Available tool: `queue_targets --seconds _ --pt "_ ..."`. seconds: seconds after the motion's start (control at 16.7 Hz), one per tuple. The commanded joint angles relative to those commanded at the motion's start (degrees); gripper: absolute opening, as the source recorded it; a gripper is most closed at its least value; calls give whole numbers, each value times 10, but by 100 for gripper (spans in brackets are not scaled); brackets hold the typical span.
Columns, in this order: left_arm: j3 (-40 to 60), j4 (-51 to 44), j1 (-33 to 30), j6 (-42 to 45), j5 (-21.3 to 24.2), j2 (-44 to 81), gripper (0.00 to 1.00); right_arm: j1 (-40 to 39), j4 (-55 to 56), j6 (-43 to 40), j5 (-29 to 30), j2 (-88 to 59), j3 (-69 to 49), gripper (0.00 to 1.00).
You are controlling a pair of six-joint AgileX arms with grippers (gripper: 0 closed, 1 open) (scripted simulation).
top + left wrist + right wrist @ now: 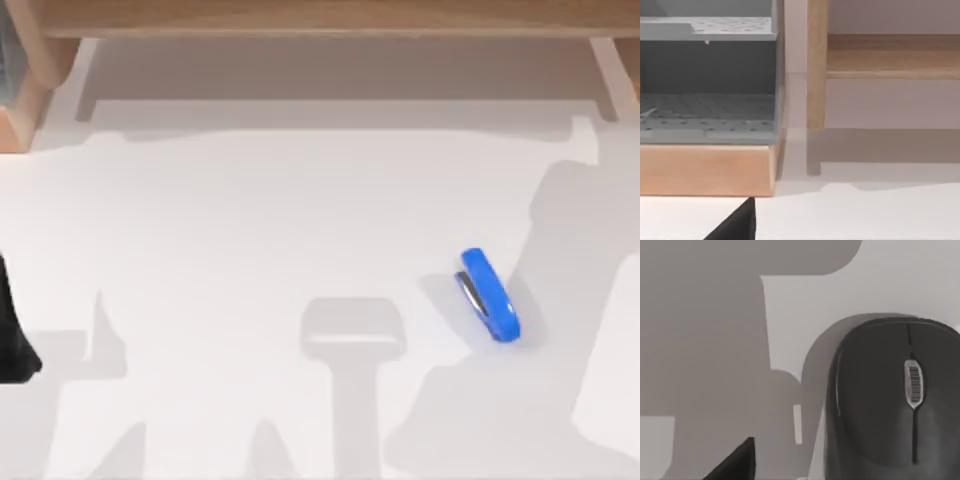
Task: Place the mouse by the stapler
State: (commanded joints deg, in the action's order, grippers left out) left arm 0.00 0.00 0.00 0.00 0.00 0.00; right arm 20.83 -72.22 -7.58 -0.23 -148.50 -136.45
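White table (250, 220): right gripper (730, 462) hovers over mouse (890, 400), finger spread unclear, perhaps empty; grasp should centre squarely before carrying toward stapler (489, 295).

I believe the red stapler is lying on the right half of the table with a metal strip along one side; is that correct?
Not quite: the stapler is bright blue, not red, as the top view shows. It does lie on the right half of the table, with its metal strip along one side.
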Motion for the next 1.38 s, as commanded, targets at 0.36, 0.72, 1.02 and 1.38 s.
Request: queue_targets --seconds 0.36,0.72,1.02,1.38 --pt "0 0 0 0 0 0 100 -1 12 1 0 -4 8 100" --pt "0 0 0 0 0 0 100 -1 12 1 0 -4 8 55" --pt "0 0 0 0 0 0 100 -1 12 1 0 -4 8 17" --pt "0 0 0 0 0 0 100 -1 12 1 0 -4 8 0"
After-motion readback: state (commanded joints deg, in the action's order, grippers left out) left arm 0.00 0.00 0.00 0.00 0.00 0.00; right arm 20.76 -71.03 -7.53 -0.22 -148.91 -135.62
